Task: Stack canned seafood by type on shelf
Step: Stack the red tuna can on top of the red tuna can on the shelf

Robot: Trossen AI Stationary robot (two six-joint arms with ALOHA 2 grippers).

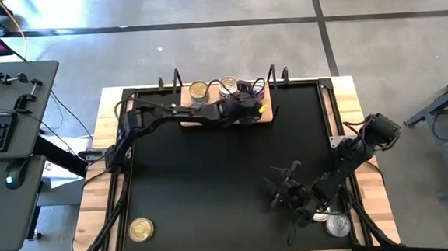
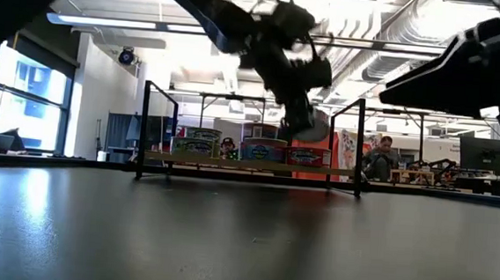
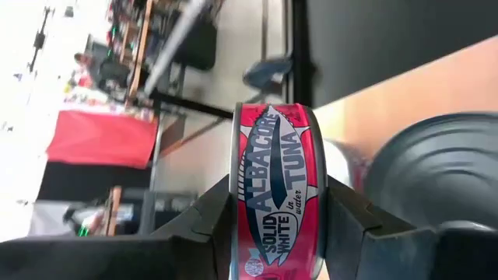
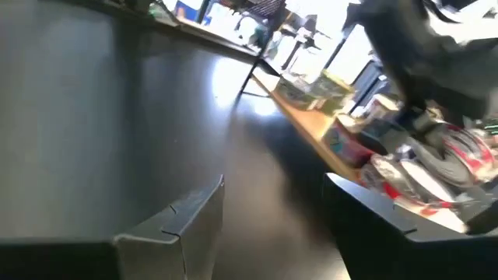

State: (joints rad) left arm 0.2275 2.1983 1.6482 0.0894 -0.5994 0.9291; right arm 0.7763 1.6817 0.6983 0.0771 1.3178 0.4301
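Observation:
My left gripper reaches over the wooden shelf at the table's far edge, shut on a red-pink tuna can. In the low view it hangs above the shelf's right part. Several cans stand in a row on the shelf board, and two lids show from above. My right gripper hovers open over the near right of the table, nothing between its fingers. A gold can sits near left and a silver can near right. My left gripper pinches the red-pink can between its two fingers, one on each flat end, so the side label faces the wrist camera. The can is lifted clear, above the shelf board and the cans standing there.
Thin black uprights stand at the shelf's ends. The black table top lies bare between the shelf and the near cans. People and desks show in the room beyond the table's far edge.

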